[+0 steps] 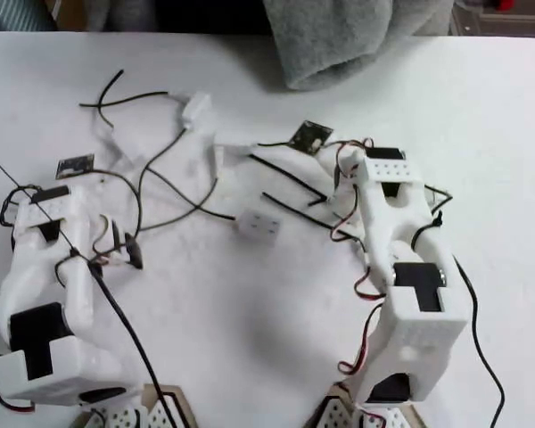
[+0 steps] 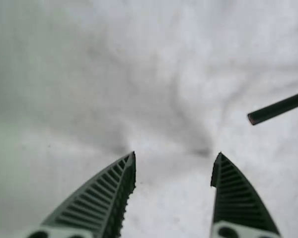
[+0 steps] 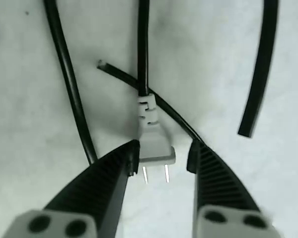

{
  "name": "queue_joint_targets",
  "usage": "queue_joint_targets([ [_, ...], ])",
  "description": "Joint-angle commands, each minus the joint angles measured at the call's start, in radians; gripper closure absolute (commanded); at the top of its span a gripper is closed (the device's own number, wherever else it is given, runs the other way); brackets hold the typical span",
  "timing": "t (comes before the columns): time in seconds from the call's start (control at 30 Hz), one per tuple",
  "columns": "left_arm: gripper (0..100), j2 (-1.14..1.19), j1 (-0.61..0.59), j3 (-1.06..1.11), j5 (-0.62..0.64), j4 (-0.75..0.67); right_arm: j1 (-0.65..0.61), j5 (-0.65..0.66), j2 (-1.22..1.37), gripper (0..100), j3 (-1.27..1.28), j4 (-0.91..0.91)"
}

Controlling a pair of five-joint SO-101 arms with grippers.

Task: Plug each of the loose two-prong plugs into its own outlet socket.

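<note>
Landmark: white outlet block (image 1: 258, 223), flat on the bench (image 1: 250, 339) between the two arms, socket holes facing up. All places below are taken from it.

To the right of the outlet block and a little beyond it is the right end effector (image 3: 164, 148).
- Fingers are parted about halfway and straddle a white two-prong plug (image 3: 151, 136).
- One fingertip (image 3: 131, 151) is at the plug's edge; I cannot tell whether it is touching or just short. The other stands clear, with bench showing in the gap. The plug is not clamped.
- The plug lies flat on the bench with its prongs (image 3: 145, 174) pointing back toward the wrist.
- Its black cord (image 3: 143, 44) runs straight away from the fingers and crosses a thinner black cable (image 3: 120, 74) just behind the plug body.
- A long cable (image 3: 69, 99) lies on one side of the plug. A short cable (image 3: 258, 74) with a cut end lies on the other side, well apart.

To the left of the outlet block and nearer the arm bases is the left end effector (image 2: 175, 157).
- Fingers are wide apart and hold nothing, with bare bench beneath.
- The cut end of a cable stub (image 2: 278, 107) is near one fingertip, not touching it.

Beyond the outlet block and to the left is a second white piece (image 1: 196, 111) among black cables. I cannot tell whether it is a plug or a socket.

Far beyond the outlet block, a grey cloth (image 1: 339, 45) lies at the bench's far edge.
</note>
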Motion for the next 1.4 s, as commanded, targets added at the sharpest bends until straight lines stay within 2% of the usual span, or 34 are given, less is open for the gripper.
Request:
queue_joint_targets([
  [0.0, 76, -0.050, 0.013, -0.006, 0.009, -0.009, -0.004, 0.041, 0.007, 87.1, -0.017, -0.016],
  [0.17, 76, -0.050, 0.013, -0.006, 0.009, -0.009, 0.004, 0.215, 0.012, 87.2, -0.015, 0.033],
  [0.3, 76, -0.050, 0.013, -0.006, 0.009, -0.009, 0.002, 0.222, 0.015, 86.5, -0.018, 0.039],
  [0.47, 76, -0.050, 0.013, -0.006, 0.009, -0.009, 0.005, 0.222, 0.015, 79.4, -0.018, 0.038],
  [0.67, 76, -0.051, 0.013, -0.003, 0.009, -0.021, 0.004, 0.221, 0.005, 92.2, -0.021, 0.033],
  [0.9, 76, -0.051, 0.013, -0.003, 0.009, -0.021, 0.013, 0.213, -0.077, 94.0, -0.051, 0.039],
  [1.17, 76, -0.051, 0.013, -0.002, 0.009, -0.021, -0.031, -0.025, -0.308, 96.4, -0.061, 0.048],
  [1.37, 76, -0.051, 0.015, -0.002, 0.009, -0.021, -0.105, -0.126, -0.498, 96.5, -0.064, 0.113],
])
